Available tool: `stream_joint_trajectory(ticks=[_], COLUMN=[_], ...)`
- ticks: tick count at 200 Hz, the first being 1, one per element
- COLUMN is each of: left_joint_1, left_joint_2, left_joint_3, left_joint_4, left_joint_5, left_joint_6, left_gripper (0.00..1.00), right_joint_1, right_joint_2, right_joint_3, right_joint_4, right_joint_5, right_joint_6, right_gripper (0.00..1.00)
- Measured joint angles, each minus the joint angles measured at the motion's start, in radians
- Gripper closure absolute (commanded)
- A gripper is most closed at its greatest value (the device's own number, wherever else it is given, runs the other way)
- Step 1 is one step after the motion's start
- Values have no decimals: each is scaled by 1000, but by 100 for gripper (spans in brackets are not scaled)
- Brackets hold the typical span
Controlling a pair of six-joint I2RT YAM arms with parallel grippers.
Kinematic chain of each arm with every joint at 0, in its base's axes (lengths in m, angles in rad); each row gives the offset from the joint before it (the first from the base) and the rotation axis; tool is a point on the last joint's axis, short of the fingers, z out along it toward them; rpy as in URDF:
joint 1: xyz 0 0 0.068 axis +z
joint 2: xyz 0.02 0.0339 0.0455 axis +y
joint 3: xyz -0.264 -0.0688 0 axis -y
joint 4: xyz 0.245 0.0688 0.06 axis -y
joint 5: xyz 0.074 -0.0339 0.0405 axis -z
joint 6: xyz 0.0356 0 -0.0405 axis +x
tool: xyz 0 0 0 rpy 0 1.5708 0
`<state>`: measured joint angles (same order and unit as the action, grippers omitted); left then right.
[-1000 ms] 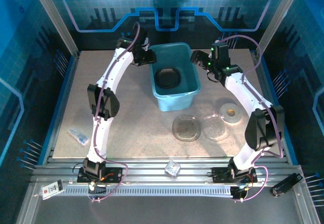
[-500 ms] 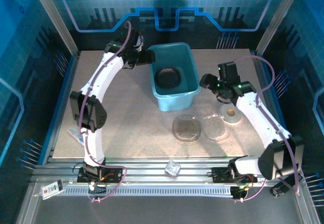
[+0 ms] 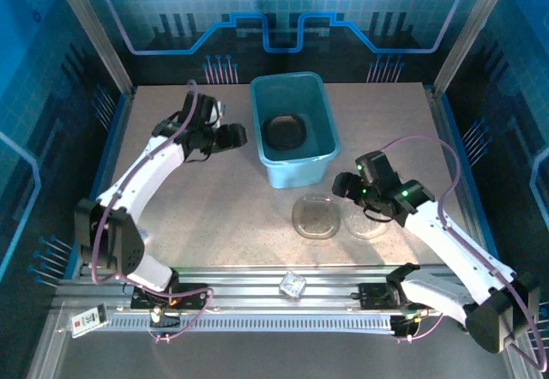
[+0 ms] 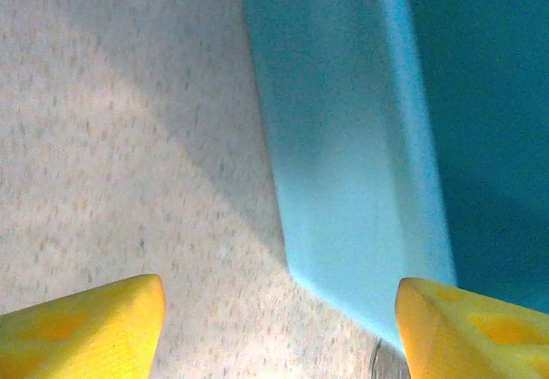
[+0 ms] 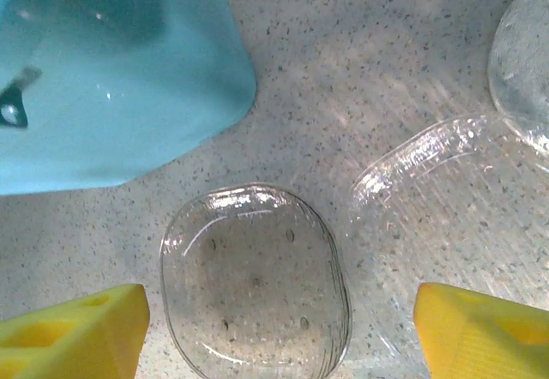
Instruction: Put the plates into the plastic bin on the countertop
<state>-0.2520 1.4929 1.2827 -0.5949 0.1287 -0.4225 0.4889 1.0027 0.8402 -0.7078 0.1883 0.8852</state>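
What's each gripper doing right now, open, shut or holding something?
Left gripper: open, empty, beside the plastic bin.
Right gripper: open, empty, near a plate.

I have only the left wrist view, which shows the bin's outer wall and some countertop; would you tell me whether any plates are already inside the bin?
Observer: Yes. The top view shows dark plates lying stacked on the floor of the plastic bin; I cannot count them.
Operator: Thank you. Are any left outside it?
Observer: Two lie on the countertop in front of the bin: a smoky plate and a clearer plate to its right.
Operator: And where is the right hand?
Observer: The right hand hovers open near the smoky plate, holding nothing.
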Motion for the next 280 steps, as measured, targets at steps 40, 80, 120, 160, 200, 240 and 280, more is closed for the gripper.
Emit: stream_joint_trajectory(ticks=[40,80,120,160,200,240,280], left_joint_1=[0,-53,-171,-265,-305,-358,-421], left_joint_2=[-208,-290,-281,-204,-93,27,97], left_joint_3=[-334,-570,-619,-642,-641,-621,-575], left_joint_4=[112,209,350,466,568,644,686], left_joint_5=[72,95,97,95,98,122,132], left_joint_6=[-149,-288,-397,-479,-542,-598,-629], left_gripper=[34,35,37,38,40,44,45], right_joint_1=[37,63,97,131,135,138,140], right_joint_2=[-70,-85,-122,-218,-282,-286,-287], right_joint_3=[-61,-83,-95,-154,-172,-180,-221], right_joint_4=[14,39,74,87,87,92,103], right_joint_5=[22,21,22,39,48,60,63], right_joint_6=[6,-7,-24,-23,-21,-21,-21], right_gripper=[19,19,18,18,18,18,18])
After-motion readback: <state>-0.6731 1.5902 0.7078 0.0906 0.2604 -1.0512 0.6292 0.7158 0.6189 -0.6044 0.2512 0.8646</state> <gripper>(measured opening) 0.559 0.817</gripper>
